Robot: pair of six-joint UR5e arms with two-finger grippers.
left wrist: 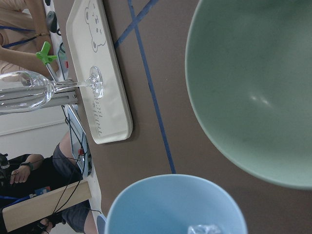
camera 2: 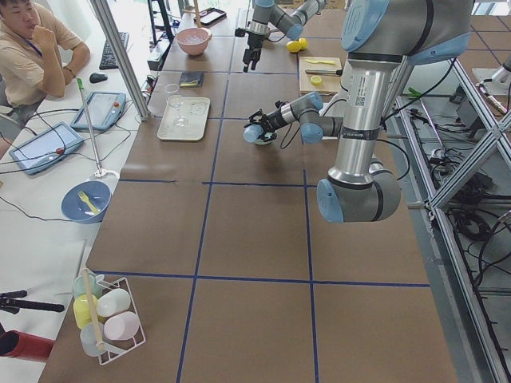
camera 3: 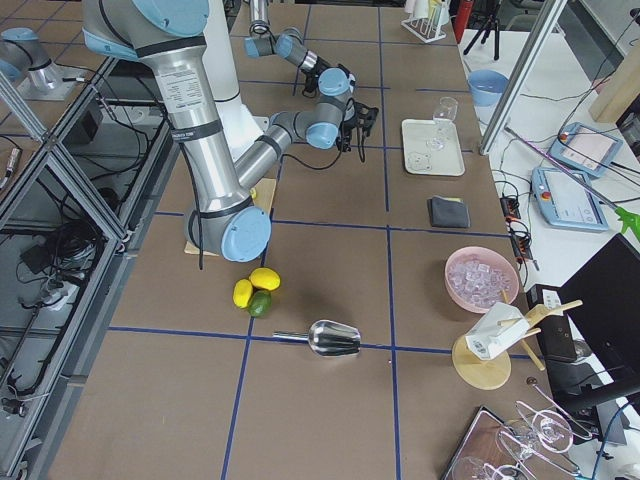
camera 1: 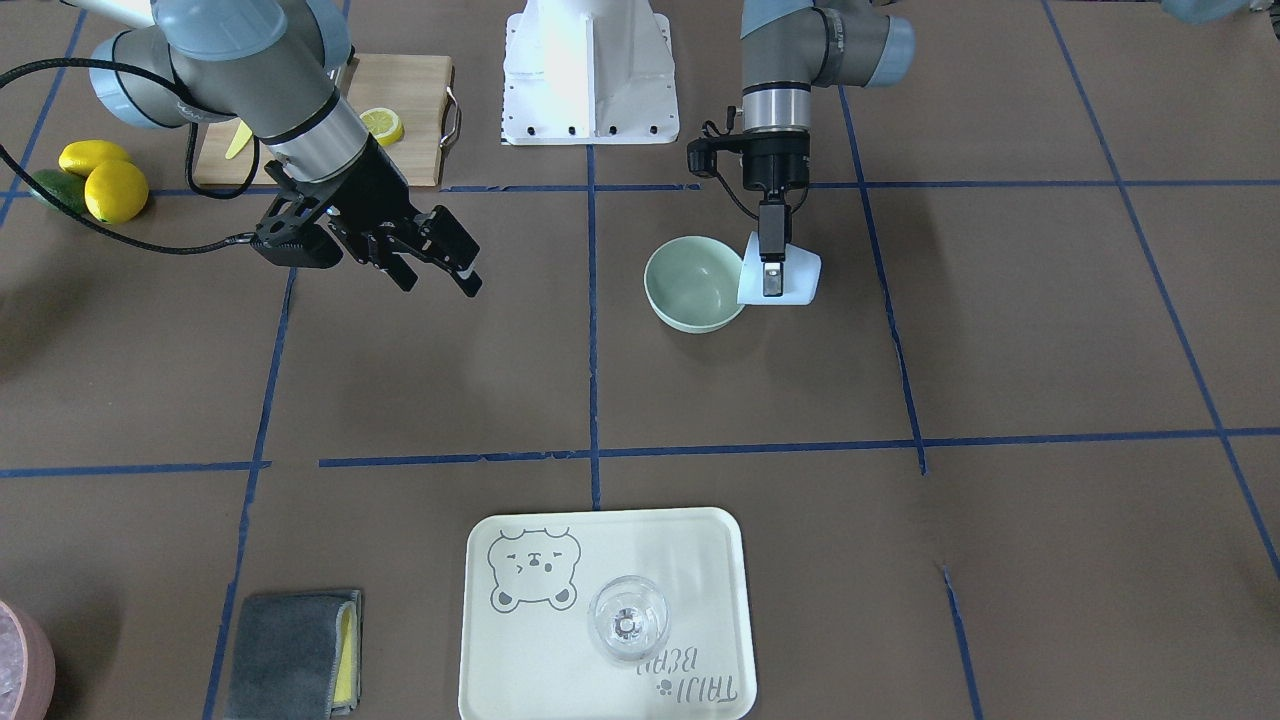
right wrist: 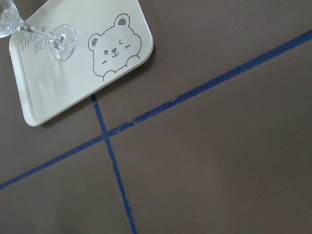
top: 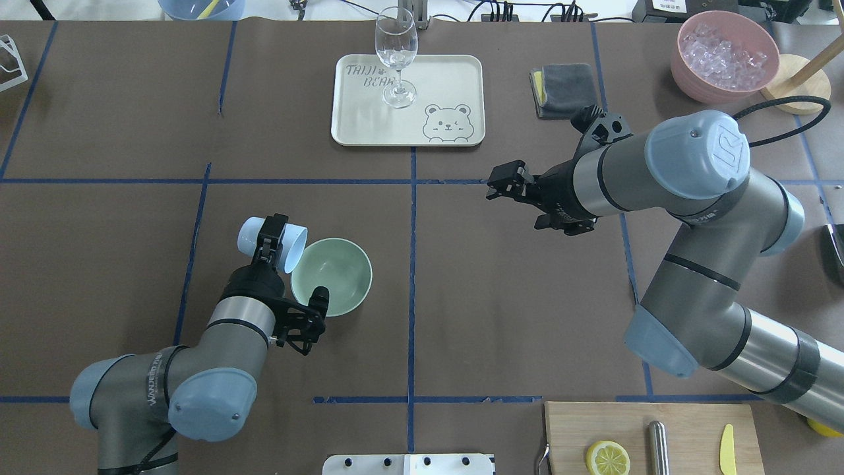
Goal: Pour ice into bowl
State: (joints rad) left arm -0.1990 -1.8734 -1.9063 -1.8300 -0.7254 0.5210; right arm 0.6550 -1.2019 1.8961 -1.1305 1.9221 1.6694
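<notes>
My left gripper [camera 1: 771,272] is shut on a light blue cup [camera 1: 803,278], tipped on its side with its mouth at the rim of the mint-green bowl [camera 1: 693,285]. From overhead the gripper [top: 268,241], cup [top: 249,236] and bowl [top: 333,275] stand the same way. The bowl [left wrist: 253,92] looks empty in the left wrist view. There a clear piece of ice [left wrist: 204,229] lies inside the cup [left wrist: 165,204]. My right gripper [camera 1: 440,272] is open and empty, hovering over bare table, also seen from overhead [top: 499,185].
A cream tray [top: 455,72] with a wine glass [top: 396,56] stands at the far middle, a grey cloth [top: 564,89] beside it. A pink container of ice [top: 724,53] is far right. A cutting board [top: 686,435] holds a lemon slice [top: 607,457].
</notes>
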